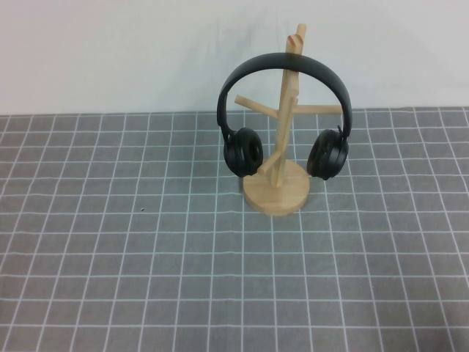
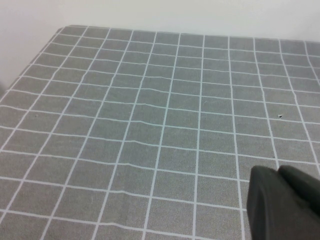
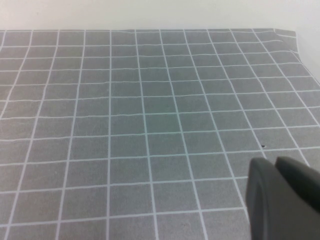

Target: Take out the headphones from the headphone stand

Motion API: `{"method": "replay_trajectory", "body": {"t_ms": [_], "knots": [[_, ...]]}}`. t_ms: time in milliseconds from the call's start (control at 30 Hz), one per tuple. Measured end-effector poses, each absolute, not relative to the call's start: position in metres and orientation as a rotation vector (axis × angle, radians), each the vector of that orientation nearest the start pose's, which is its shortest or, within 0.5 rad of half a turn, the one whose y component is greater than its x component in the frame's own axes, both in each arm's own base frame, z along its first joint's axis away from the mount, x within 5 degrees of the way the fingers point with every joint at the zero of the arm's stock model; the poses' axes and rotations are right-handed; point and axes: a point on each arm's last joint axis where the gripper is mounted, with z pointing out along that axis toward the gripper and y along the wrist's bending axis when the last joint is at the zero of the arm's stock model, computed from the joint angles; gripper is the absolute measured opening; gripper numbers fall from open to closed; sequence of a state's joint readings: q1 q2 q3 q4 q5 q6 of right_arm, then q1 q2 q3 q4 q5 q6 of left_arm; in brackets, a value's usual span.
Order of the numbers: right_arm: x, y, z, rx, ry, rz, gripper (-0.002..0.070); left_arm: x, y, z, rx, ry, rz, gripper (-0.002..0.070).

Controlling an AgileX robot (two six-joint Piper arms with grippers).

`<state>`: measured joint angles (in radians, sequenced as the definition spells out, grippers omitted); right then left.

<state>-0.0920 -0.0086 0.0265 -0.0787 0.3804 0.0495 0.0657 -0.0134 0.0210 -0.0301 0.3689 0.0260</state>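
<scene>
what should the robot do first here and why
Probably bring one arm toward the headphones, which hang by the headband on the headphone stand. Neither arm is in the high view; the left gripper and right gripper are over bare mat, holding nothing.

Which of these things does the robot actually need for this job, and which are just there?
Needed:
headphones, hanging over the stand
stand
left gripper, over bare mat, away from both
right gripper, likewise over bare mat

Just there:
grid mat
white wall
</scene>
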Motion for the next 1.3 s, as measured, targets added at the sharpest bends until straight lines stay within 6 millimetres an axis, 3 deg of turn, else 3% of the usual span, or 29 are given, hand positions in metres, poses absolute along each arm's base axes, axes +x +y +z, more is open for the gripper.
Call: {"method": "replay_trajectory", "body": {"t_ms": [967,1033,1300], "knots": [[0.053,-0.008,0.172,0.076,1.860,-0.119,-0.0008,0.052,0.002,0.174,-0.056,1.859,0.034,-0.0004],[0.054,-0.007,0.176,0.120,1.806,-0.061,-0.0008,0.052,0.002,0.174,-0.056,1.859,0.034,-0.0004],[0.057,0.000,0.194,0.526,1.545,0.444,-0.0008,0.052,0.002,0.174,-0.056,1.859,0.034,-0.0004]]}}
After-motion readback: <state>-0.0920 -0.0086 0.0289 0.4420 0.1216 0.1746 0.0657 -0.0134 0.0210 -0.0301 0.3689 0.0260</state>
